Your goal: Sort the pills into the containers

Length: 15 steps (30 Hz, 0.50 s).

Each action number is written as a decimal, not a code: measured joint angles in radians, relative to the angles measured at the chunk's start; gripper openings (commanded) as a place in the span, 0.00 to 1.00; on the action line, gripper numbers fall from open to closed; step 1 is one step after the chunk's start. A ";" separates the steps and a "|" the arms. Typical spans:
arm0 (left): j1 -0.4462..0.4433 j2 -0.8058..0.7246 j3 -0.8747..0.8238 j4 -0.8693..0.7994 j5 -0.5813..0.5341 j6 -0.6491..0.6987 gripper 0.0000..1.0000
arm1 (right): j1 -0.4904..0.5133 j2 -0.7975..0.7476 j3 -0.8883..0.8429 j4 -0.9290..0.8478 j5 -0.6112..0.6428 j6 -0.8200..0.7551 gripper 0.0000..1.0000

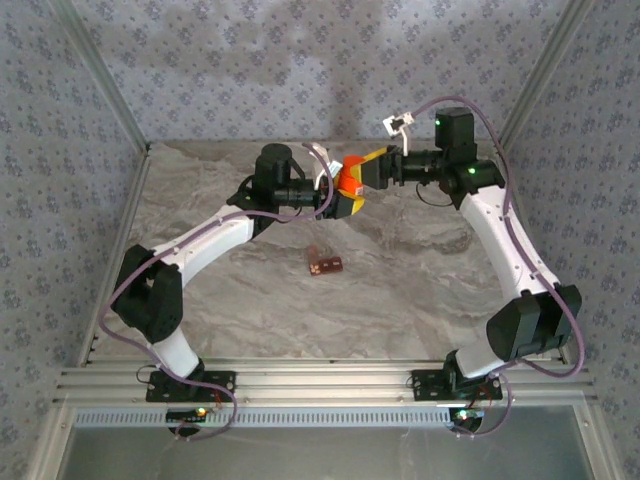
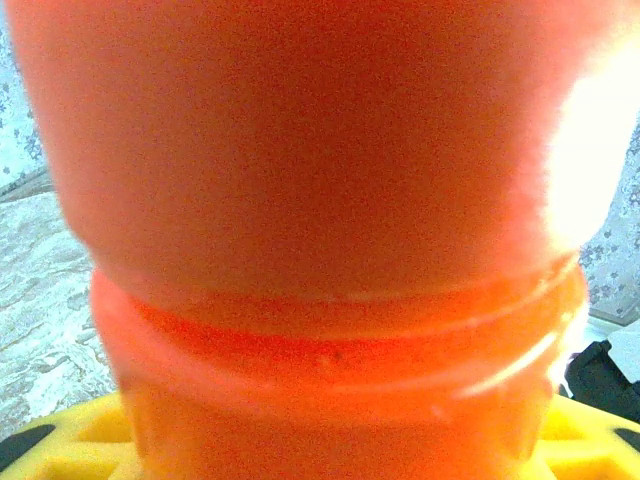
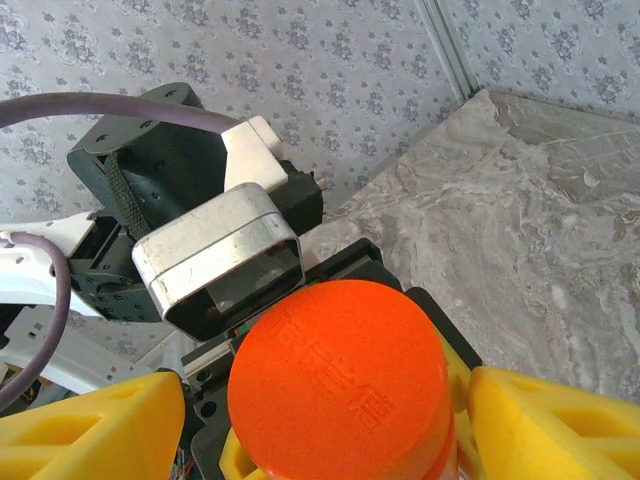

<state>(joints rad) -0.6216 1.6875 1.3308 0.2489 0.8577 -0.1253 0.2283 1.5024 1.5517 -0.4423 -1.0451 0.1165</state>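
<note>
An orange pill bottle (image 1: 349, 178) with an orange cap (image 3: 338, 375) hangs above the far middle of the table, with my left gripper (image 1: 348, 200) shut on its body. In the left wrist view the bottle (image 2: 320, 200) is very close, with yellow fingers (image 2: 70, 440) at the bottom corners. My right gripper (image 3: 328, 430) stands open around the cap, and its yellow fingers (image 3: 560, 430) flank the cap with small gaps. The containers (image 1: 325, 264), a reddish-brown strip of cells, lie on the marble table in front of both grippers. The pills are hidden.
The marble table (image 1: 420, 280) has patterned walls at the back and on both sides. An aluminium rail (image 1: 320, 385) runs along its near edge. The left arm's wrist camera housing (image 3: 215, 255) sits just behind the cap.
</note>
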 measured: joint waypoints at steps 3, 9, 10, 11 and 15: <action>0.000 0.000 0.000 -0.004 0.000 0.000 0.00 | 0.004 0.006 0.006 -0.002 0.000 -0.003 0.64; 0.001 0.002 0.000 -0.011 0.006 -0.001 0.00 | 0.006 0.013 0.007 -0.008 0.011 -0.009 0.47; 0.001 0.002 0.000 -0.012 0.002 -0.001 0.00 | 0.007 0.013 0.007 -0.009 0.017 -0.010 0.47; 0.001 0.002 0.000 -0.014 -0.004 -0.001 0.00 | 0.010 0.013 0.007 -0.010 0.028 -0.010 0.46; 0.001 0.002 0.000 -0.031 -0.048 -0.004 0.00 | 0.035 -0.005 -0.020 0.018 0.122 0.002 0.45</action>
<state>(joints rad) -0.6209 1.6894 1.3308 0.2176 0.8101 -0.1295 0.2630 1.4975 1.5318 -0.4240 -0.9230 0.1188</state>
